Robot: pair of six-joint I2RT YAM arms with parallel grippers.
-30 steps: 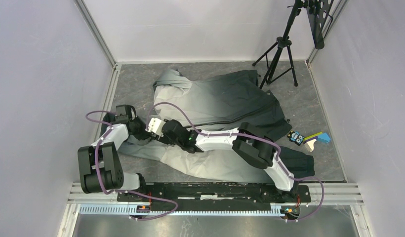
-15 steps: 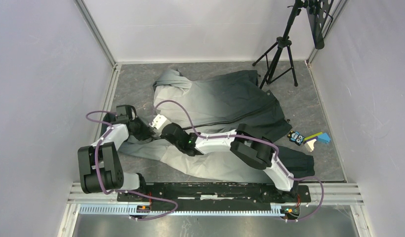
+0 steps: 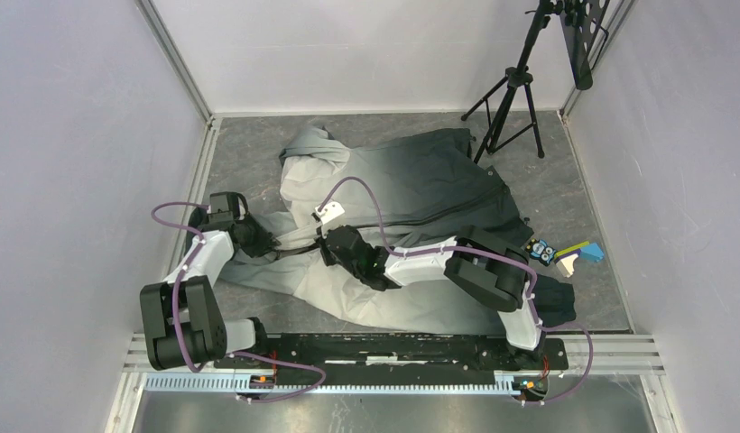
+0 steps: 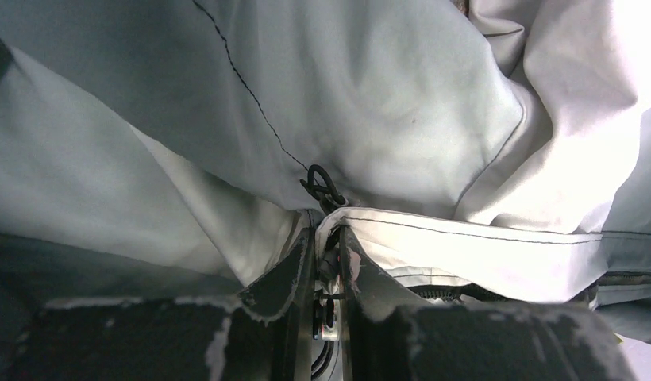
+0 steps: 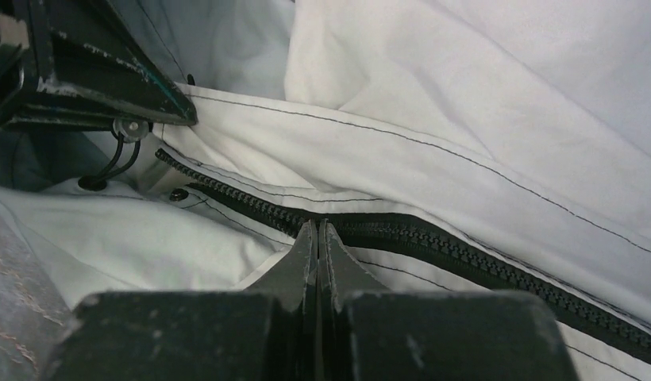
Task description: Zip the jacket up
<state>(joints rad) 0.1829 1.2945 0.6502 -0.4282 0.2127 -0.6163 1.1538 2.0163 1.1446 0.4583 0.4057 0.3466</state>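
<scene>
Jacket [image 3: 420,180] edge is clamped in your left gripper [image 4: 326,238] to anchor it, right gripper [image 5: 317,228] is pinched together at the zipper [image 5: 465,258], can't tell if it caught the pull

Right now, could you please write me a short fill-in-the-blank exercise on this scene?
The left gripper clamps a pale edge of the ___.
The right gripper is ___ (open/shut).
Its tips sit at the long black ___.
The tripod stands at the far ___ (left/right).
Missing: jacket; shut; zipper; right.
</scene>
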